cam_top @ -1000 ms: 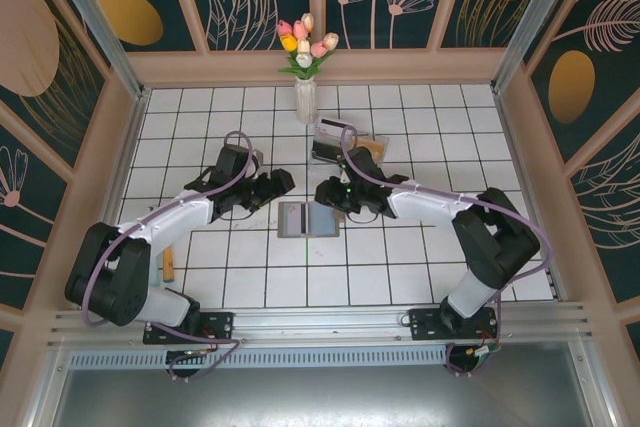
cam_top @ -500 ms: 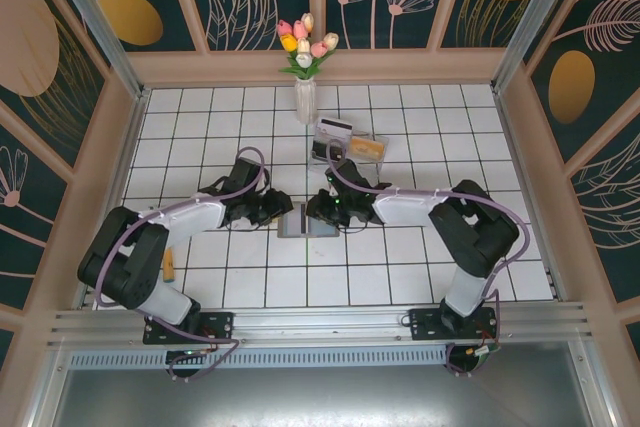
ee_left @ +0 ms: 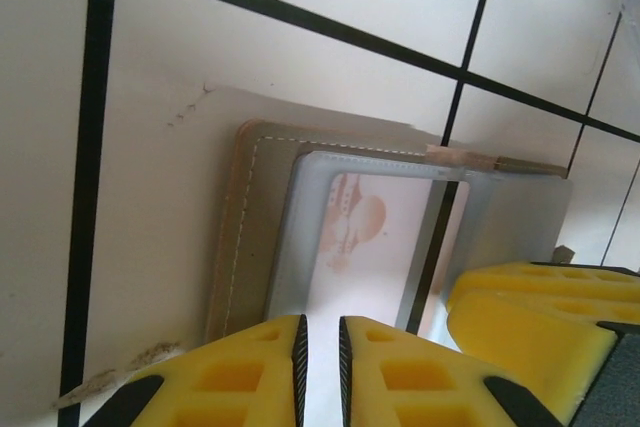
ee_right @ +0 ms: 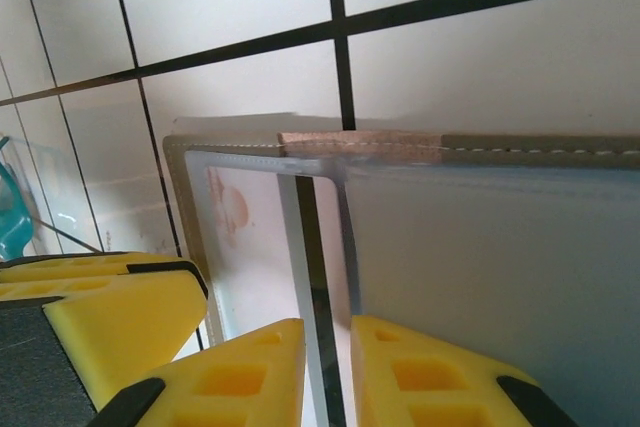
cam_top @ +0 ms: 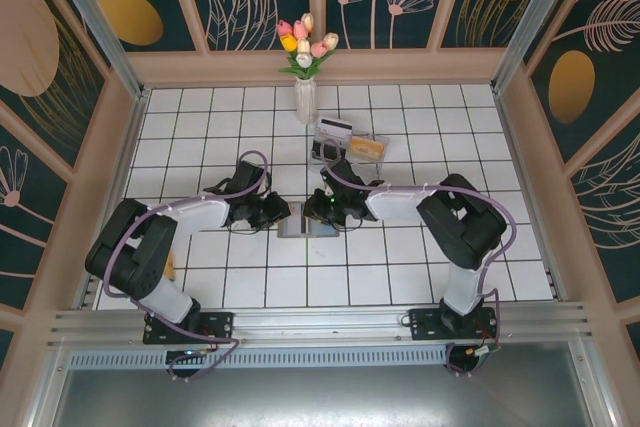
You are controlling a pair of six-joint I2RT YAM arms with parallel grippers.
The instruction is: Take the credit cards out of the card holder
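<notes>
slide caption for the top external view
Left end effector and right end effector flank the open card holder on the tiled table.

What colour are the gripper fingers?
Yellow fingers; clearest in the left wrist view.

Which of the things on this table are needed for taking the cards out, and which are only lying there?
Needed:
card holder
card in its clear pocket
left gripper and right gripper, at its edges

Lying about:
vase of tulips
clear tray
small brown thing
</notes>
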